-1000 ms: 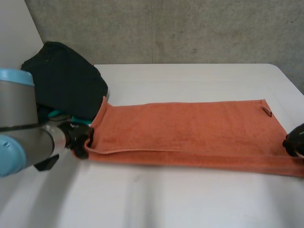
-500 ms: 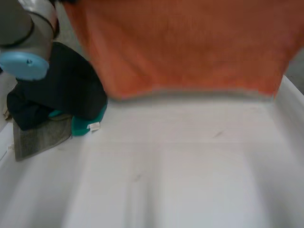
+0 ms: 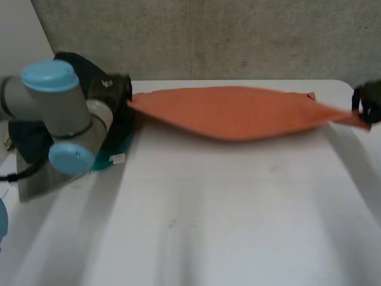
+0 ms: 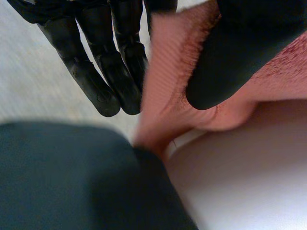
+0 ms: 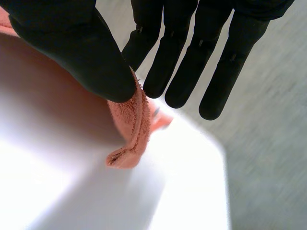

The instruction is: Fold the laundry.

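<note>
This looks like a robotics lab or test room rather than a home. A bare grey concrete wall [image 3: 238,36] spans 12 o'clock behind a plain white desk [image 3: 226,208], and a grey robot arm [image 3: 59,113] with light-blue caps stands at 9 o'clock. The laundry is an orange towel [image 3: 238,113] at 12 o'clock and a heap of dark clothes [image 3: 27,140] at 9 o'clock.

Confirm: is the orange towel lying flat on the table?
No, the orange towel hangs stretched between the left robot hand and right robot hand.

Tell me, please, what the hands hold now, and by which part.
The orange towel, stretched between them: the left hand pinches one end between thumb and fingers, the right hand the opposite end.
</note>
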